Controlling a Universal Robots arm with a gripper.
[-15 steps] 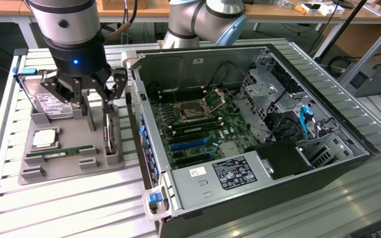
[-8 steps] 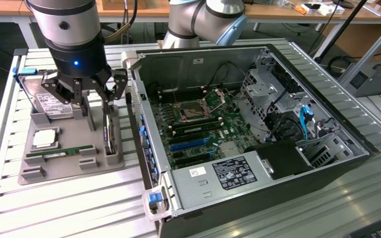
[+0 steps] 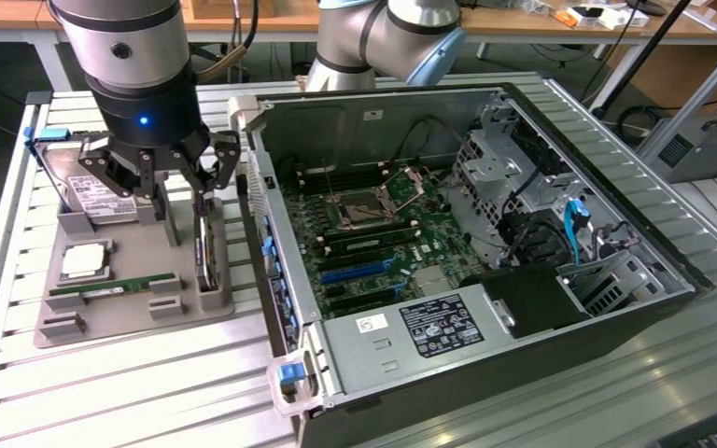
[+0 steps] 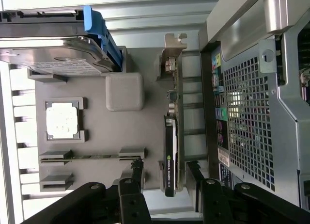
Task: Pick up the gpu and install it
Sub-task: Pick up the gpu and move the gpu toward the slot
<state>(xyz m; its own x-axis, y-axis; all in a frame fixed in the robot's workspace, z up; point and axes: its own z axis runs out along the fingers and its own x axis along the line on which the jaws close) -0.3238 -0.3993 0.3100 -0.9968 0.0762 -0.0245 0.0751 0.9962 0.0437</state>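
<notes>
Slatted counter's (image 3: 147, 392) tray (image 3: 128, 322) props the gpu (image 3: 209, 261) on edge beside the computer case (image 3: 484, 373), so the wide-open, empty hand (image 3: 178, 201) can straddle it.

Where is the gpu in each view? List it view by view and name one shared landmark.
Exterior view: gpu stands on edge at the tray side nearest the case, below the open gripper.
Wrist view: gpu edge-on between the gray block and the case.
Shared landmark: the square silver chip in the tray.
</notes>
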